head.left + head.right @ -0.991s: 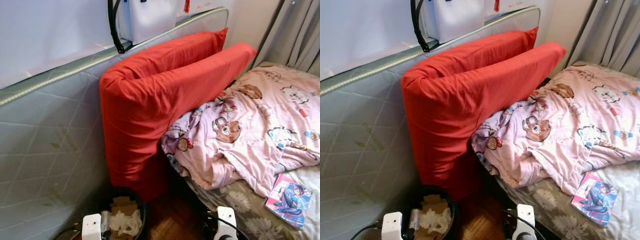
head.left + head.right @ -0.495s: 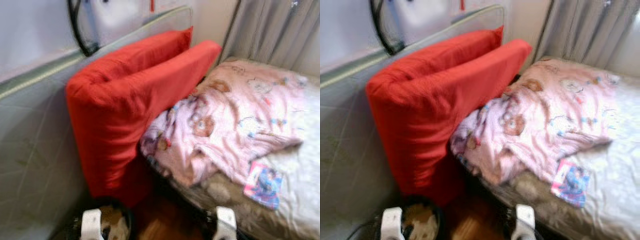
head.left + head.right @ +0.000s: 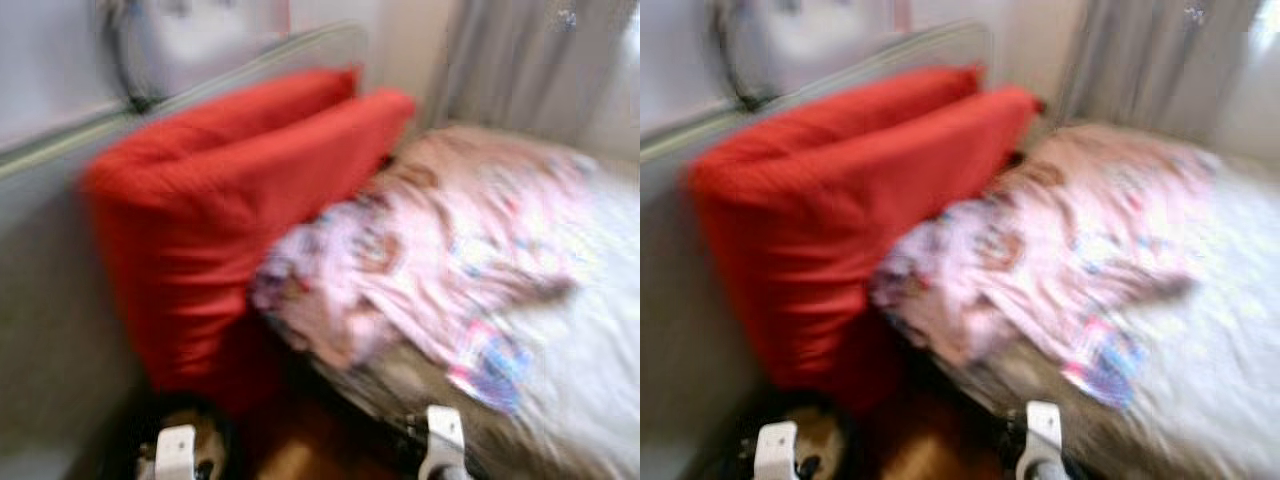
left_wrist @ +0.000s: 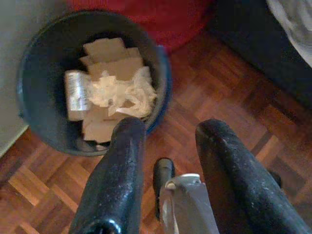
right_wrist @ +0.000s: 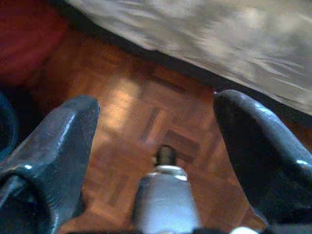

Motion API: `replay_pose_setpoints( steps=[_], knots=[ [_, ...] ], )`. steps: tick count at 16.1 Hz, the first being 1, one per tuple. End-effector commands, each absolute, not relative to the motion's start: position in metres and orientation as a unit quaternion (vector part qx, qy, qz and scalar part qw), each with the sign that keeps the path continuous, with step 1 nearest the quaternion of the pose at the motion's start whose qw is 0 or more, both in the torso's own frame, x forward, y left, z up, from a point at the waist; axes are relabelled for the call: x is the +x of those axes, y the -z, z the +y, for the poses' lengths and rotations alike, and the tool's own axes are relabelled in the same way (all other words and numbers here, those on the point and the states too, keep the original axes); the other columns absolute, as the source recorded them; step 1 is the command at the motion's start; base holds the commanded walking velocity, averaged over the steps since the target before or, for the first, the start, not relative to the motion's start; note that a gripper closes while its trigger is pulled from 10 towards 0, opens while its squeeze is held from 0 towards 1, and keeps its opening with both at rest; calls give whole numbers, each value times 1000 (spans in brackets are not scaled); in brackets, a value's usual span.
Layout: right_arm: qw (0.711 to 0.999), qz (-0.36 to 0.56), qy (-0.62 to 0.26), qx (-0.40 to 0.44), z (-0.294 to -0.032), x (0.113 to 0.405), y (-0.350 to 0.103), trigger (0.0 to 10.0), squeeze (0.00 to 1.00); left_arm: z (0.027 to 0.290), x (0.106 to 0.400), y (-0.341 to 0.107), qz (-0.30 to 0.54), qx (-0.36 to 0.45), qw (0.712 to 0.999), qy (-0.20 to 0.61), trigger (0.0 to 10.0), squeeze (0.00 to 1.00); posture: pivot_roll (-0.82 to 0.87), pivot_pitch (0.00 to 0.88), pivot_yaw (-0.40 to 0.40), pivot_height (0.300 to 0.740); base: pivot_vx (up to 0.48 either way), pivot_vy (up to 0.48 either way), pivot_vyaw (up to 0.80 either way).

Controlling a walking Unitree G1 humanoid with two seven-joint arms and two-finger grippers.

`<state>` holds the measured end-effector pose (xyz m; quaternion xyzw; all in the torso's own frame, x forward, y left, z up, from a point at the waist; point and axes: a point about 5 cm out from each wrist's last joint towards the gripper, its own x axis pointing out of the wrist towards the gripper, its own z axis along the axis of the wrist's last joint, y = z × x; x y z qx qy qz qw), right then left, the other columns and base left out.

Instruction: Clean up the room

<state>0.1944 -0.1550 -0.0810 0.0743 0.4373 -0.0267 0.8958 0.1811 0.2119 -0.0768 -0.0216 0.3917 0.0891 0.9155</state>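
A dark round bin (image 4: pixel 164 80) stands on the parquet floor, holding crumpled paper and cardboard scraps (image 4: pixel 113 91). My left gripper (image 4: pixel 170 129) hangs low beside the bin, open with nothing between its fingers. My right gripper (image 5: pixel 156 105) is open too, over bare parquet close to the bed's edge. A colourful comic book (image 3: pixel 488 364) lies on the bed near its front edge. A rumpled pink cartoon blanket (image 3: pixel 430 245) covers the bed behind it. Both eye views are blurred.
One big folded red cushion leans against an upright grey mattress (image 3: pixel 45 260) on the left. A white bag (image 3: pixel 190 35) hangs above it. Grey curtains (image 3: pixel 530 60) close off the back right. The bed (image 3: pixel 590 330) takes up the right side.
The whole room has slid left and grown more blurred, so the camera is turning right. The cushion, blanket and comic book keep their places relative to one another, but both arms have moved with the camera.
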Motion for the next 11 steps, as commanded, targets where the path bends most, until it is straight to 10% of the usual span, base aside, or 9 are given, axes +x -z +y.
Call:
replay_pose_setpoints(
  steps=[1,11],
  knots=[
    [890,447,36,78,-158,187,85,10000,0,206,181,78,393,-25,915,-82,10000,0,62,0,-23,740,0,-259,-725],
    [894,440,38,80,-157,190,83,10000,0,208,181,79,401,-22,912,-78,10000,0,61,9,-18,740,0,-262,-144]
  ],
)
